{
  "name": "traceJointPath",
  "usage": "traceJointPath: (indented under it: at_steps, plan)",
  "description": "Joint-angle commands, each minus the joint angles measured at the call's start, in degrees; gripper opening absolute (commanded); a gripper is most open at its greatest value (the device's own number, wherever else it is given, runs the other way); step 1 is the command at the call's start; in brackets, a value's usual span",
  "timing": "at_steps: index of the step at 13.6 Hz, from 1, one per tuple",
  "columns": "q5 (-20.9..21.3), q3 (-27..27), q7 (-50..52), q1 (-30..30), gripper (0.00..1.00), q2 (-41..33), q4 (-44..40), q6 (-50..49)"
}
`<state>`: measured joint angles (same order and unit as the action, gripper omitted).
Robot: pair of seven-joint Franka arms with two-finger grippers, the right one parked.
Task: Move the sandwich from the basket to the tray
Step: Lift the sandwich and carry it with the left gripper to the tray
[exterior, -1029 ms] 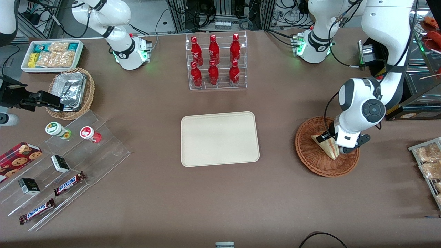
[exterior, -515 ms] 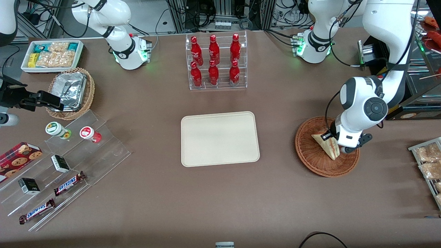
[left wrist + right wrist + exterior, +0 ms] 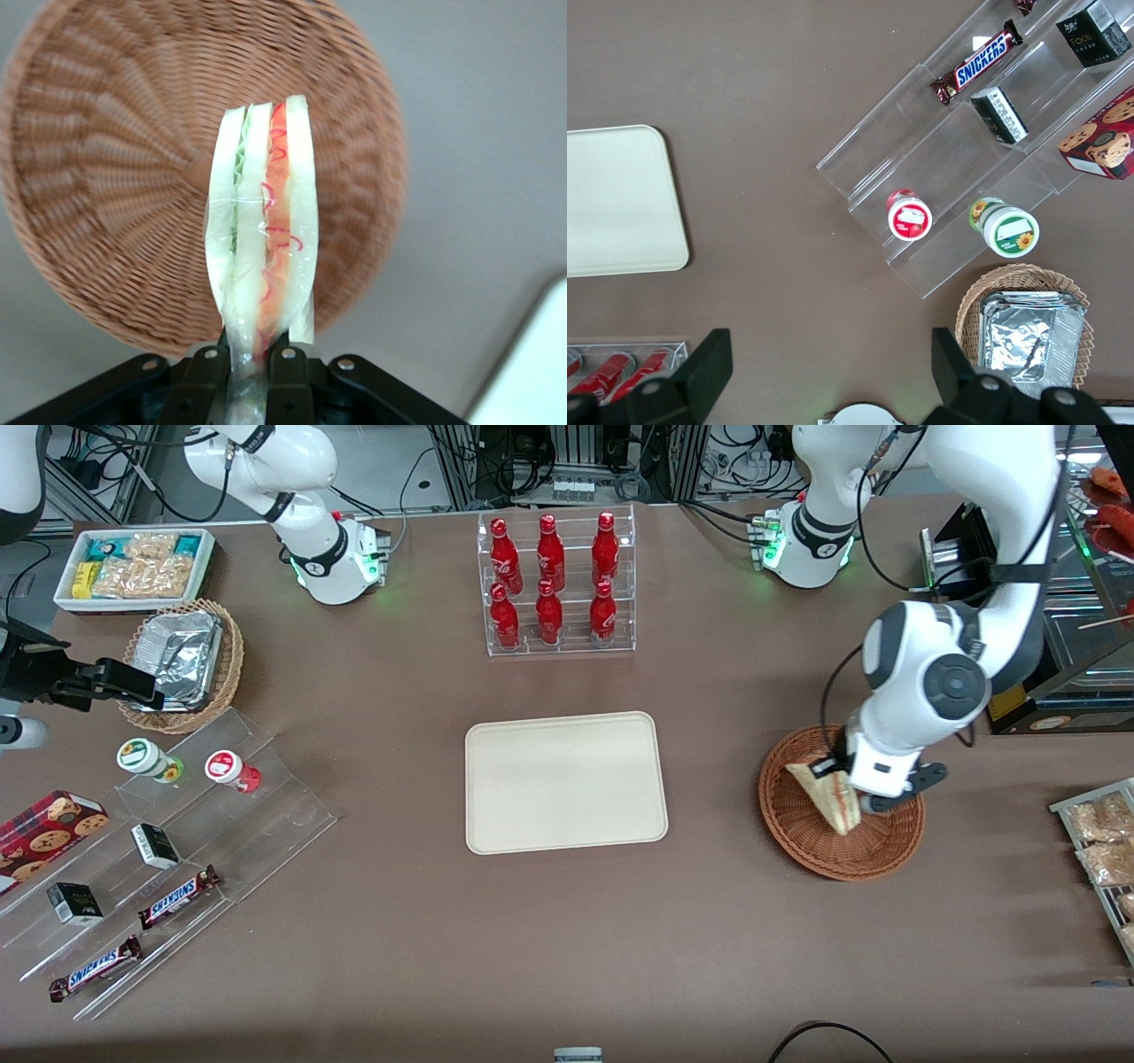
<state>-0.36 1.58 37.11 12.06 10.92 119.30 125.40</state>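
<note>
The left arm's gripper (image 3: pixel 251 359) hangs above the basket (image 3: pixel 802 828), its two black fingers (image 3: pixel 205 367) closed tight on the narrow end of the sandwich (image 3: pixel 261 235), which stands out from the jaws edge-on and appears not yet lifted clear of the wicker. In the front view the wedge (image 3: pixel 828 793) leans beside the wrist in the basket's bowl, while the tray (image 3: pixel 496 837) lies well apart on the brown desk (image 3: pixel 709 957), toward the parked arm's end and bare of any load.

The hold looks to be the weak point. The fingers pinch only a small part of the wedge, and most of its length juts out past them; a sharp swing toward the tray could likely pivot it in the jaws or let it slide free onto the desk short of the rim. The clear film wrapped around it seems slick, which would add to that risk, and too hard a squeeze might crush the soft bread. A low sideways carry could also clip the basket's raised edge.

The sandwich shows three pale bread slices with a green layer and a red-orange layer between them, thin red strands curling along the cut face, all sealed under glossy wrapping.
</note>
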Motion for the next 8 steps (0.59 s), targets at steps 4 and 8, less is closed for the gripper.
traceJointPath:
  at_steps: [4, 8]
  plan:
    - [-0.52, -0.44, 1.48, 11.47, 0.00, 1.46, -5.21, -4.55]
    - [-0.87, -0.35, 1.39, 19.21, 0.00, 6.02, -10.91, -4.55]
